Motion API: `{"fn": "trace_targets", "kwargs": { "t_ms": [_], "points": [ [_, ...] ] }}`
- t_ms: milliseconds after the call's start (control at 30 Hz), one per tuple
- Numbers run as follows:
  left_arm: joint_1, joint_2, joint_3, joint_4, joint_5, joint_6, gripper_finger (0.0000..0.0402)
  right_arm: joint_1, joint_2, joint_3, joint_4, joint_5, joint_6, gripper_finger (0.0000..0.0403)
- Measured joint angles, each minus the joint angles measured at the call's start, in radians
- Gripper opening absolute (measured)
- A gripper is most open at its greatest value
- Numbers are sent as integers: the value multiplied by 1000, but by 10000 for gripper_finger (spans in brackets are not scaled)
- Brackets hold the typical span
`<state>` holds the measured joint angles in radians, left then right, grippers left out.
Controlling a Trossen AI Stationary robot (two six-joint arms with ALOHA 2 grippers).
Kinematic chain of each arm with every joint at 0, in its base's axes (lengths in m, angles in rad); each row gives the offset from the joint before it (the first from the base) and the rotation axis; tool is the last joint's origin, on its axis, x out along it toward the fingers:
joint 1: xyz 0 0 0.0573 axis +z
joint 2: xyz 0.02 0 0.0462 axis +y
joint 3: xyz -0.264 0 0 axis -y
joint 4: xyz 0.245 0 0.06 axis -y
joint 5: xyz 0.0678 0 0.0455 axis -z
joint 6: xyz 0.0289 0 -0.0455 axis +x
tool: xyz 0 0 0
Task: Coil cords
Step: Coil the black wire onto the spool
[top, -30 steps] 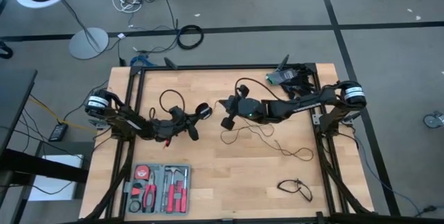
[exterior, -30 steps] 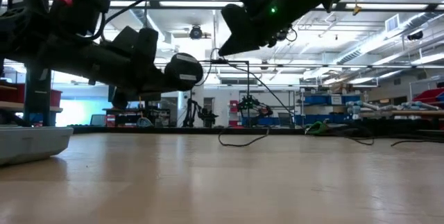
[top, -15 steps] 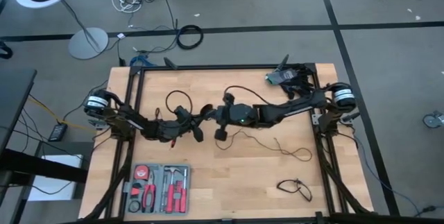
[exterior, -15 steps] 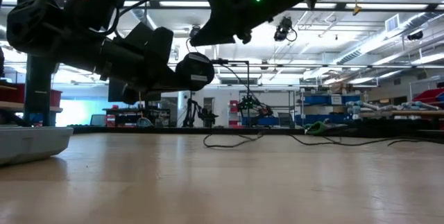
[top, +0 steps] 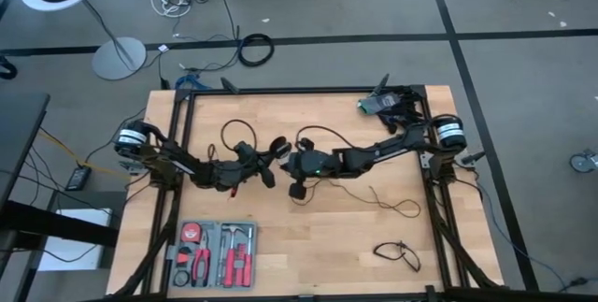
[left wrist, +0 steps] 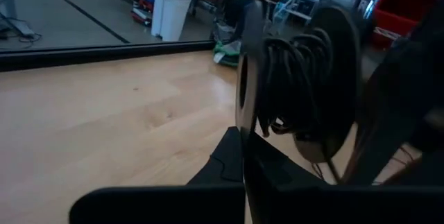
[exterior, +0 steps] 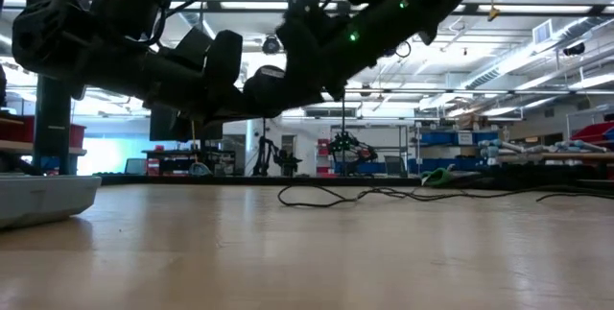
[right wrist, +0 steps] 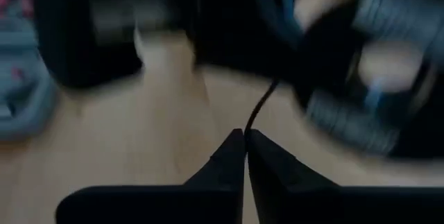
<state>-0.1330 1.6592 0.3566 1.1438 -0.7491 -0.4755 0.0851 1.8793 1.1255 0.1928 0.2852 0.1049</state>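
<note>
Spool: a round black spool (left wrist: pixel 298 78) with black cord wound on it shows close up in the left wrist view; seen from above it sits near the middle of the table (top: pixel 318 255), beyond the toolbox (top: pixel 213 254).
Left gripper (top: pixel 250 162): clenched on the spool, which stands just past its fingertips in its own wrist view.
Right gripper (top: pixel 290 157): its fingers (right wrist: pixel 232 151) meet tip to tip in the right wrist view and pinch the long cord (right wrist: pixel 258 109), which runs from the tips toward the blurred spool.
High view only: the long cord (top: pixel 374 194) trails loose across the wood from the right gripper, away from the toolbox, and a short cord (top: pixel 397 251) lies coiled well apart to the right of the toolbox.
Low view only: both grippers hang above the table top, clear of it, while the slack cord (exterior: pixel 326 195) lies flat on the wood below them.
Wrist views only: how the jaws stand; from above and from table height the two grippers merge into one dark mass.
Change since a second ago: the right gripper has moved down and toward the toolbox side, staying close to the spool, and the slack cord has been pulled straighter.
Left arm since then: little moved, still over the wood just beyond the toolbox.
</note>
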Motion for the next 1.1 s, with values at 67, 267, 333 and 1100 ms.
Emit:
{"fn": "trace_targets", "kwargs": {
  "t_ms": [67, 267, 333, 1100],
  "points": [
    [1, 0, -3, 29, -6, -1, 0, -7, 0, -1, -84, -6, 46, 22],
    [1, -1, -37, 116, -5, 16, 0, -15, -1, -2, -333, -5, 144, 28],
    [1, -1, -58, 137, -8, 11, 0, -14, -9, -6, -384, 14, 162, 28],
    [0, -1, -95, 168, 54, 20, 0, -2, -205, -886, 1359, 200, 201, 29]
  ]
}}
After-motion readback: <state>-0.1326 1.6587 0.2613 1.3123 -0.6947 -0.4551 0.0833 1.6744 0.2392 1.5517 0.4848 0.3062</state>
